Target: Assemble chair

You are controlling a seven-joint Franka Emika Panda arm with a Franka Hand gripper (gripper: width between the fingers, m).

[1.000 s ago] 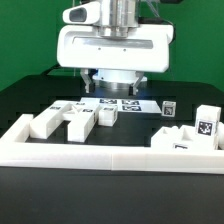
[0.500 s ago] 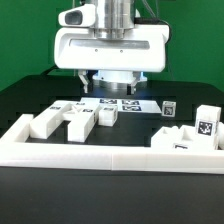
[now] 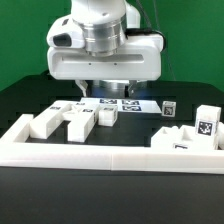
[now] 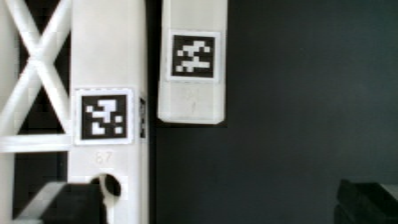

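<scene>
End effector [image 4: 224, 203] spread wide — dark table [image 4: 302, 120] between.

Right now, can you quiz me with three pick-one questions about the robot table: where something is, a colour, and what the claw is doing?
1. Where is the low wall in the exterior view?
A. In front of the parts, nearest the camera.
B. On top of the parts.
C. Behind the parts, far away.

2. What colour is the table?
A. Red.
B. Black.
C. Yellow.

3. How is the gripper?
A. Shut on a part.
B. Shut on nothing.
C. Open and empty.

Answers:
1 A: the wall runs along the near edge, with the parts behind it.
2 B: the bare top is black.
3 C: the wrist view shows the fingertips wide apart with mostly table between them.
</scene>
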